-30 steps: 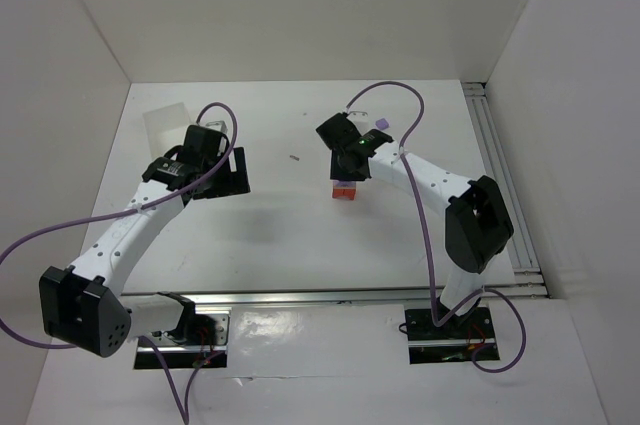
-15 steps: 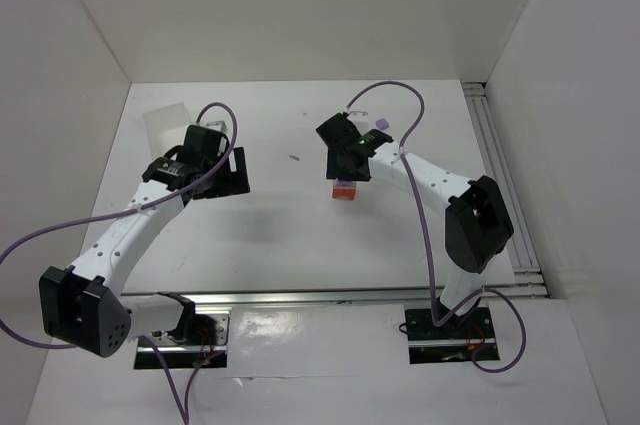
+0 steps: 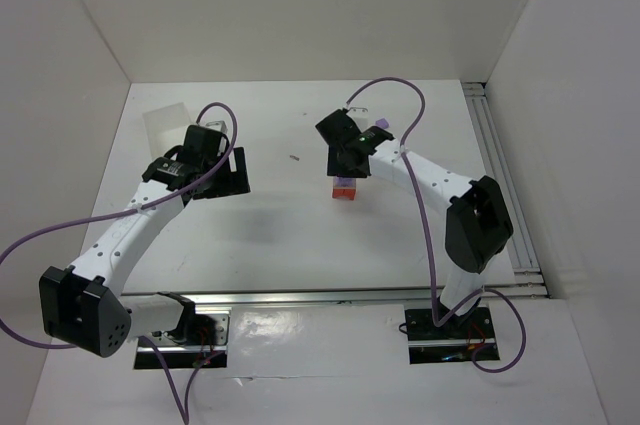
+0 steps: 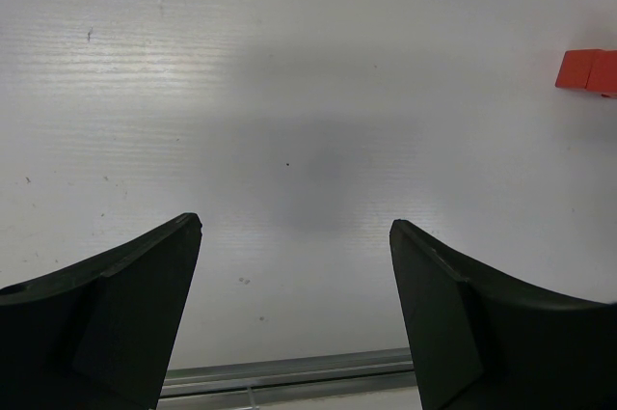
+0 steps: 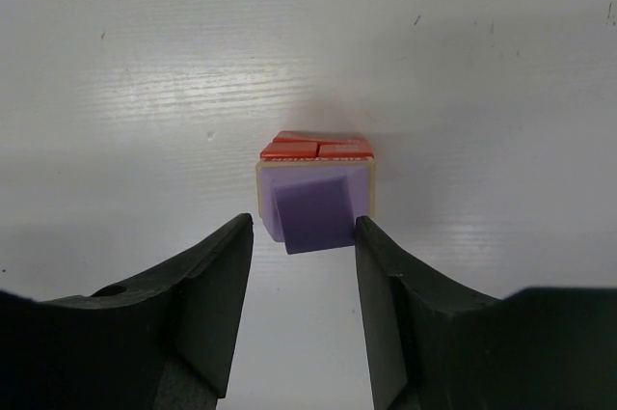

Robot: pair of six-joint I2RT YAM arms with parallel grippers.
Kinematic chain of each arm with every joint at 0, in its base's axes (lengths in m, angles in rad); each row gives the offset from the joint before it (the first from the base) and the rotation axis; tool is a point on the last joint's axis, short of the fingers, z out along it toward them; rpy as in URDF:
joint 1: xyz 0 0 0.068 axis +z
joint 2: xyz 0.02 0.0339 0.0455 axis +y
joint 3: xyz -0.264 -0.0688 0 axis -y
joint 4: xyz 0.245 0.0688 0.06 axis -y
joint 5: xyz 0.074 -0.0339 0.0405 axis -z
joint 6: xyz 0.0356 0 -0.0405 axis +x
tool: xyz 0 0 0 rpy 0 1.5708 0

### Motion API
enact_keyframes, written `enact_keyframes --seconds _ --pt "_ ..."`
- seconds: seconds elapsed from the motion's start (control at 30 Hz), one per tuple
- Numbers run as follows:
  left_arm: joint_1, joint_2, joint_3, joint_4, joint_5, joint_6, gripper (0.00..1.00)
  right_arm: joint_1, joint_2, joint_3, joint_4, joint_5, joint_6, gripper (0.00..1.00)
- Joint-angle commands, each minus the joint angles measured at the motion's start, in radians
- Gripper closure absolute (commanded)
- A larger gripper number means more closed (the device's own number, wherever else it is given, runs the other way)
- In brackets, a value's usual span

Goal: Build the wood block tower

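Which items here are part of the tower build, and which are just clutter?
Job in hand:
- wood block tower, red-orange base with a lilac block on top
- loose lilac piece, likely a spare block
- right end effector, open, by the tower

Lying about:
- translucent white plastic box
- dark speck

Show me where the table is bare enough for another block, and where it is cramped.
Widest bare patch: the table between the left gripper and the wood block tower, running to the near edge. A smaller one lies between the loose lilac cube and the rail. Cramped: around the tower under the right gripper, and the far left by the translucent box.
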Motion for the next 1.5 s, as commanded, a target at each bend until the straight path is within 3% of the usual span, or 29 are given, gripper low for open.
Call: enact_keyframes --seconds 0.0,0.43,0.57,0.77,1.13,1.47 --pt "-0.003 -0.027 0.003 0.015 0.002 0.004 0.08 0.01 0.016 0.039 -0.023 0.023 0.002 0.46" --pt "-0.003 -0.027 0.003 0.015 0.002 0.004 0.08 0.01 0.016 0.039 -0.023 0.023 0.002 0.5" --pt "-0.003 -0.027 -0.006 0.015 0.011 0.004 0.08 0.01 0.016 0.039 -0.023 0.023 0.002 0.43" --pt "-0.003 -0.027 -0.006 0.015 0.011 0.004 0.08 0.01 0.016 0.039 -0.023 0.023 0.002 0.43" --pt "-0.003 -0.027 0.003 0.015 0.011 0.004 0.08 0.01 0.025 0.037 -0.023 0.032 0.002 0.54" --pt "-0.003 -0.018 0.003 0.015 0.011 0.004 0.08 0.01 0.034 0.046 -0.023 0.032 0.002 0.58"
